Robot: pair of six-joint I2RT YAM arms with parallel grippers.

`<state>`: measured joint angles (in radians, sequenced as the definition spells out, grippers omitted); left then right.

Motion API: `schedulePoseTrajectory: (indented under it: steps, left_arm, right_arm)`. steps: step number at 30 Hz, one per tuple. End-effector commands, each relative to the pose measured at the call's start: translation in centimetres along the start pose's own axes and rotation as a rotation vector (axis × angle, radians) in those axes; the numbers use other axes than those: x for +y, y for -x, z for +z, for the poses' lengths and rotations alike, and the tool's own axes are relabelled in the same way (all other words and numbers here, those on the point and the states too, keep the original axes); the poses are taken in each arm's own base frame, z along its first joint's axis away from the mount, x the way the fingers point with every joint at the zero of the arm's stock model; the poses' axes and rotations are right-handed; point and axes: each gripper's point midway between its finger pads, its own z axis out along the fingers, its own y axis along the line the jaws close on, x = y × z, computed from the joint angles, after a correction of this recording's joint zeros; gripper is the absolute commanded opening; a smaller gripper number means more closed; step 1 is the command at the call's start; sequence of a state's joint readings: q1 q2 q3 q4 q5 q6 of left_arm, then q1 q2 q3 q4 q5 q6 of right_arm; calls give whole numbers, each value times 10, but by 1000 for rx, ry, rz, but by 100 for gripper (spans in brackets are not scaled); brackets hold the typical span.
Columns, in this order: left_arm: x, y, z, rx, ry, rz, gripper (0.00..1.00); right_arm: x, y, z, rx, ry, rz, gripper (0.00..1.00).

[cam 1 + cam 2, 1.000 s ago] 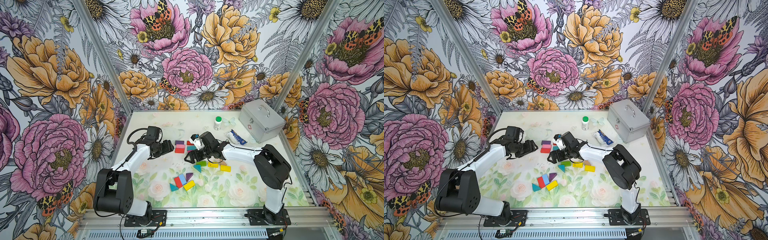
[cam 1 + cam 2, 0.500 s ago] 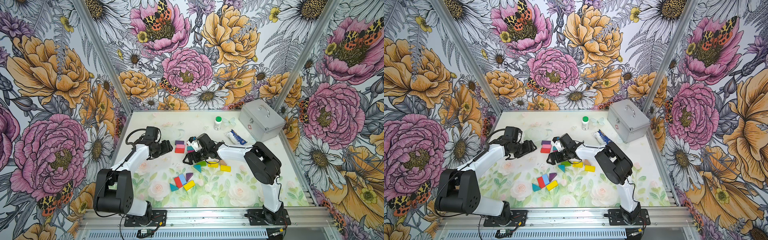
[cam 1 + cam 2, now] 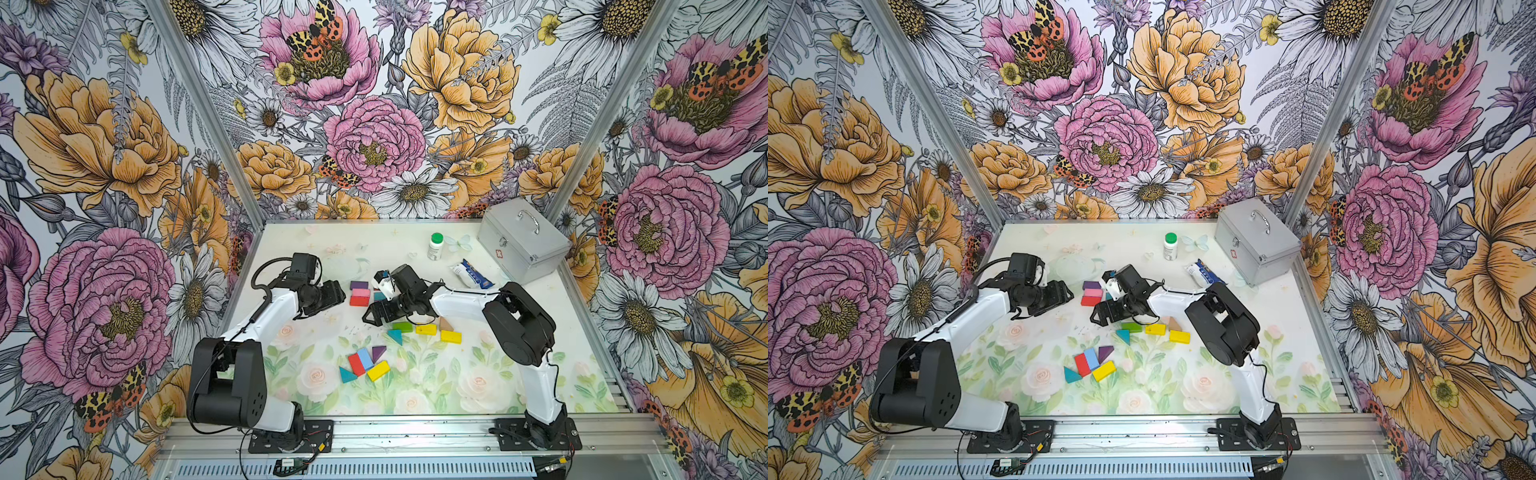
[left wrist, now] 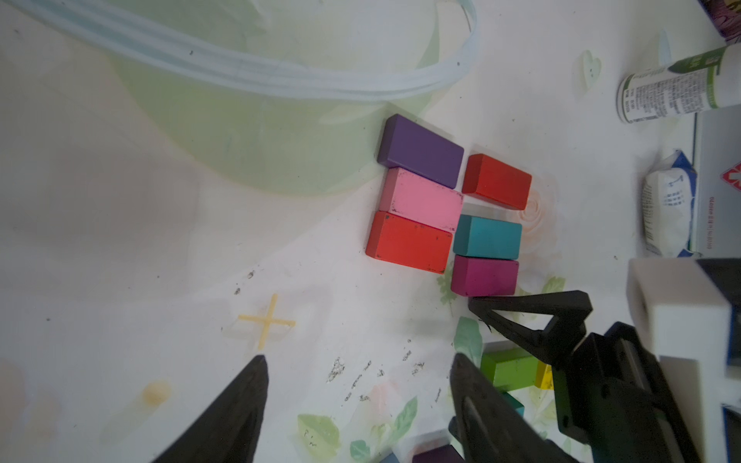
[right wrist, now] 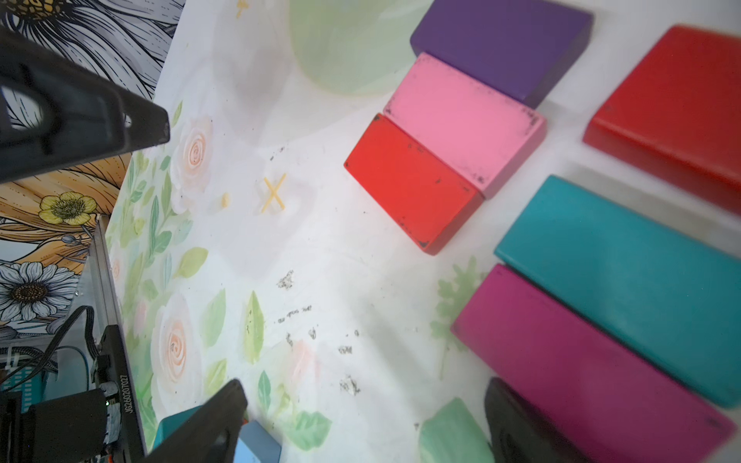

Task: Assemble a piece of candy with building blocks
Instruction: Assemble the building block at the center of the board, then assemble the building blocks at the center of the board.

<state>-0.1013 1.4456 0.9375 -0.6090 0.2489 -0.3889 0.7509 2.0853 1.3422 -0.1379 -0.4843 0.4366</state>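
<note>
Six rectangular building blocks lie together in two rows: purple [image 4: 421, 152], pink [image 4: 425, 200] and red [image 4: 409, 242], then red [image 4: 497, 182], teal [image 4: 487, 236] and magenta [image 4: 485, 276]. My left gripper [image 3: 338, 293] sits low just left of the group, open [image 4: 357, 385] and empty. My right gripper [image 3: 372, 318] hovers at the group's near side, open [image 5: 365, 417], one finger beside the magenta block [image 5: 581, 368]. Green [image 3: 402, 326], yellow [image 3: 426, 329] and tan [image 3: 445, 324] blocks lie under the right arm. A red block [image 3: 356, 364] and yellow block [image 3: 378, 370] lie with others nearer the front.
A white bottle with a green cap [image 3: 435, 246] stands at the back. Right of it lie a blue-and-white packet [image 3: 471, 274] and a silver case [image 3: 521, 245]. A pale-green shape is printed on the table behind the purple block.
The right arm has swung left, bringing its gripper closer to the block group. The left arm has hardly moved.
</note>
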Motion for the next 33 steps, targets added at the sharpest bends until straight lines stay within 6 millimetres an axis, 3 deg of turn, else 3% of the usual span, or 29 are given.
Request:
schedulePoseTrajectory:
  steps: [1,12,18,23,25,27,33]
  left_arm:
    - [-2,-1,-5,-7,-20,19,72]
    - [-1,-4,-6,-7,-16,17,72]
    - [-2,-4,-7,-5,-23,10,72]
    - [-12,0,-12,-10,-71,-19,74]
    - [-14,7,-15,-29,-74,-44,83]
    - [-15,15,-17,-53,-74,-89,97]
    - [-25,49,-7,-140,-137,-258,99]
  right_arm:
    - [-14,4,6,-3,-36,7,94]
    - [-19,13,12,-11,-36,-4,93]
    - [-11,19,5,-20,-26,-27,93]
    - [19,40,-25,-79,-1,-76,95]
    - [35,53,-45,-125,10,-102,96]
    - [44,59,-61,-157,11,-110,97]
    - [43,50,-100,-204,-29,-109,100]
